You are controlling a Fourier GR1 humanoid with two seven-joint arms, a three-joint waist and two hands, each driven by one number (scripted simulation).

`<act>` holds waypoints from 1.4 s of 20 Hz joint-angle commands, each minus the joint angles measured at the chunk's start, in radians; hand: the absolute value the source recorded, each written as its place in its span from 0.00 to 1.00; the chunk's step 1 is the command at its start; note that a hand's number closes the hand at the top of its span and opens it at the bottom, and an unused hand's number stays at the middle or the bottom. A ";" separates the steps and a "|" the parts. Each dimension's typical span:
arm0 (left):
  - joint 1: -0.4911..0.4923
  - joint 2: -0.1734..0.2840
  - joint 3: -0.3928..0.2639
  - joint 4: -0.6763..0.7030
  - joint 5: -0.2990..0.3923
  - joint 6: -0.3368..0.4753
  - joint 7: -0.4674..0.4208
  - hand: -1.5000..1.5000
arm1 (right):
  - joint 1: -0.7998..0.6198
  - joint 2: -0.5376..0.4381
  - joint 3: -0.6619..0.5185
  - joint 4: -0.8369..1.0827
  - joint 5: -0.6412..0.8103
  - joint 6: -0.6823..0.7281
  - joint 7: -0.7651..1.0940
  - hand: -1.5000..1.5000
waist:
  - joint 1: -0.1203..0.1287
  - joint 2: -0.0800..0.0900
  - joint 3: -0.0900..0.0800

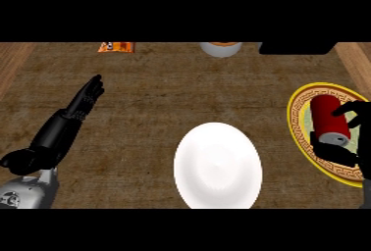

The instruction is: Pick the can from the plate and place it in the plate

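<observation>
A: Far left, what is shown?

B: The left robot hand (pixel 81 105), black, on a grey forearm rising from the lower left corner. Its fingers are straight and extended toward the top of the view, released, holding nothing, above the brown wood-grain bench (pixel 145 98).

A: And along the far edge?

B: From left to right: an orange printed packet (pixel 117 46), cut off by the top of the view; a pale round container (pixel 221 48), only its lower part visible; and a black block (pixel 297 47) at the upper right.

A: The centre?

B: A plain white round plate (pixel 217 166), bare, lying flat on the bench, well apart from the left robot hand.

A: Where is the task's object?

B: At the right, a red cylindrical can with a silver end (pixel 328 120) lies on its side on a cream round plate with a yellow rim and a dark key-pattern border (pixel 297 112). The red body points toward the top of the view; the silver end faces the lower edge.

A: The right robot hand?

B: The right robot hand (pixel 348 147), black, enters from the right edge, partly cut off. Fingers curl over the can's upper body and beneath its silver end, grasping the can, which still rests on the patterned plate.
</observation>
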 commanded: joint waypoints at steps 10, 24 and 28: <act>-0.026 -0.034 0.020 0.072 -0.019 -0.027 -0.040 0.50 | -0.186 0.016 -0.205 0.719 -0.234 -0.020 -0.344 0.00 | 0.011 0.005 0.001; 0.052 -0.057 0.038 0.003 -0.054 -0.052 -0.043 0.50 | -0.182 0.060 -0.351 0.704 -0.474 -0.079 -0.817 0.00 | -0.008 -0.005 -0.001; 0.044 -0.033 0.073 -0.021 -0.028 -0.061 -0.006 0.50 | -0.124 0.147 -0.408 0.588 -0.672 0.012 -0.856 0.00 | -0.024 -0.012 -0.001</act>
